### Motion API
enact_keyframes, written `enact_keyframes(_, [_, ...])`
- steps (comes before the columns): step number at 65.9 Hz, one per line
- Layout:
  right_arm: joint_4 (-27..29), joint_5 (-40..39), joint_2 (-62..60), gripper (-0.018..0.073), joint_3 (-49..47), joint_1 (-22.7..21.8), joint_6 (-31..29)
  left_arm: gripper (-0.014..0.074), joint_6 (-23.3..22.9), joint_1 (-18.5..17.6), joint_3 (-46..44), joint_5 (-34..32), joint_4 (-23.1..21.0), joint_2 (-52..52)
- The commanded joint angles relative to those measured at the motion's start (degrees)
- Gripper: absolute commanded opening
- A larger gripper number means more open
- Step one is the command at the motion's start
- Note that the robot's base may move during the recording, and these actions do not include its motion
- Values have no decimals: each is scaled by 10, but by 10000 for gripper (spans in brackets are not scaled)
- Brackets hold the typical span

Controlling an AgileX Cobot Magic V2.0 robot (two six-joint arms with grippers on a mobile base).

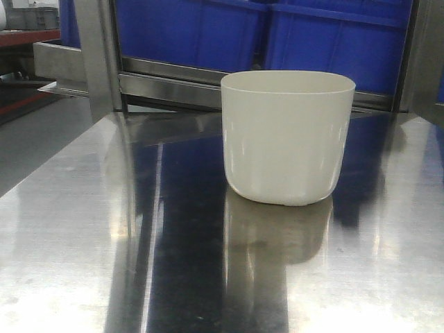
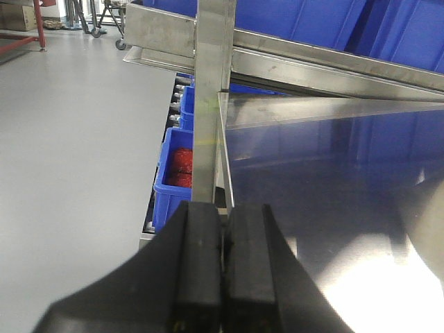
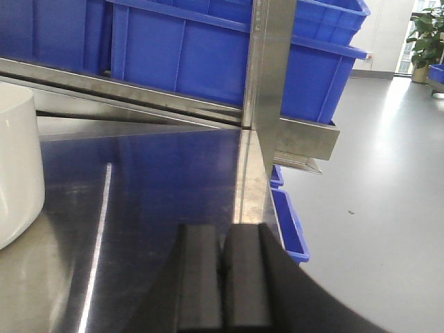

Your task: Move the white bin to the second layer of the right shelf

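- While the white bin [image 1: 288,135] stands upright on the steel table [image 1: 104,243], nothing touches it. It sits toward the table's rear, right of centre in the front view, with its open rim up.
- Large blue crates [image 1: 208,31] rest on a steel rack level behind the table's back edge.
- The left end effector [image 2: 224,215] has its pads pressed together with nothing between them, at the table's left edge in line with an upright steel post [image 2: 211,104].
- The right end effector [image 3: 222,232] is likewise closed and empty, near the table's right edge, with the bin well to its left.
- A small blue tray [image 2: 166,187] holding something red sits below table level.
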Motion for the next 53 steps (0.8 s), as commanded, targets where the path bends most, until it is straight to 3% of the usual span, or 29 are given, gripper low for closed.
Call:
enact_keyframes(1, [-5, -48, -9, 68, 0, -3, -2, 85, -6, -4, 16, -52, -3, -8])
enact_keyframes(18, [-1, -124, 1, 68, -1, 7, 12, 85, -6, -4, 16, -52, -3, -8])
enact_keyframes(27, [-1, -115, 86, 68, -32, 33, 43, 85, -6, -4, 16, -52, -3, -8])
enact_keyframes(39, [-1, -36, 240, 68, -155, 35, 52, 85, -6, -4, 16, -52, -3, -8])
enact_keyframes(53, [60, 153, 400, 68, -380, 35, 58, 85, -6, -4, 16, -52, -3, -8])
